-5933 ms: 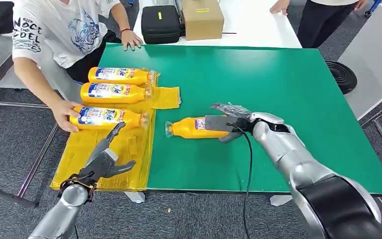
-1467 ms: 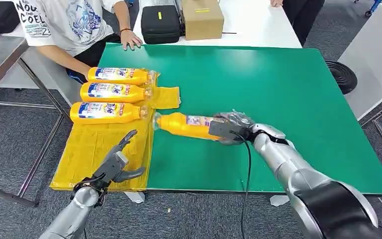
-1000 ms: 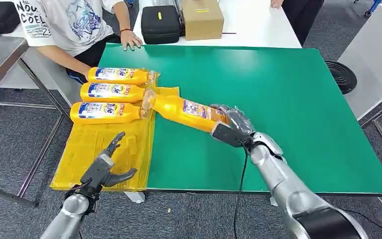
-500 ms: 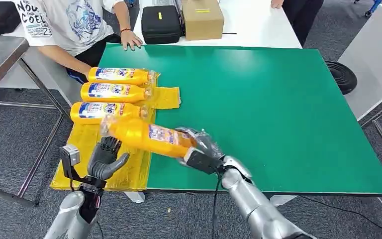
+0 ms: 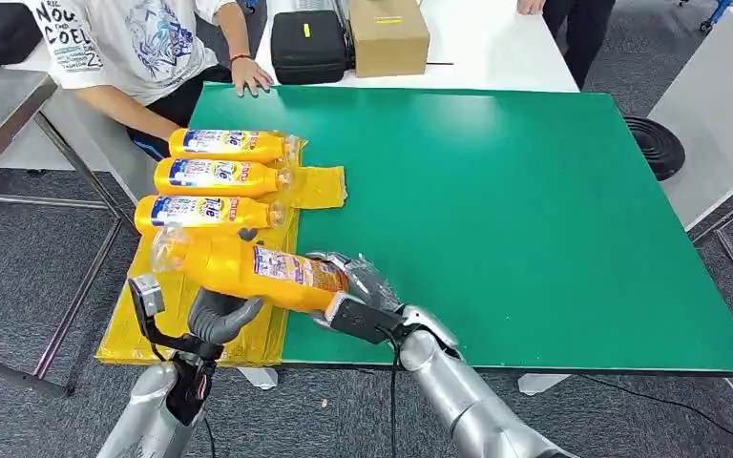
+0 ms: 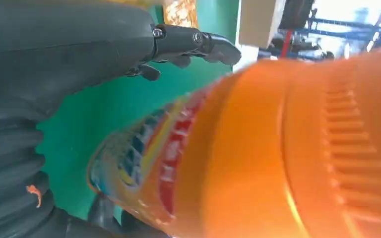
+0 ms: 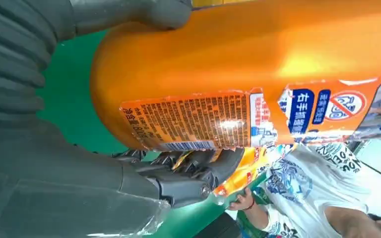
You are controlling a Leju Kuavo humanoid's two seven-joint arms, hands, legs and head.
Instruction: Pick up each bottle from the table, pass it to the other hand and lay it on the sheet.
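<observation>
Since half a second ago the right hand (image 5: pixel 348 291) has swung the orange bottle (image 5: pixel 248 267) further toward the table's front-left corner, so its neck end now hangs over the yellow sheet (image 5: pixel 167 320); the left hand (image 5: pixel 215 315) has come up underneath and sits right at the bottle's body. Right hand is clamped on the base end, as you can see in the right wrist view (image 7: pixel 178 186); left hand's fingers are spread, thumb (image 5: pixel 243 307) against or just under the bottle, and I can't tell whether it carries any load; I'd call it apart, not gripping. Three bottles (image 5: pixel 212 177) already lie in a row at the sheet's far end; a person (image 5: pixel 124 48) stands past the far-left corner. My read: you're at the handover, transfer not yet made; watch for a slip if the right lets go before the left closes.
</observation>
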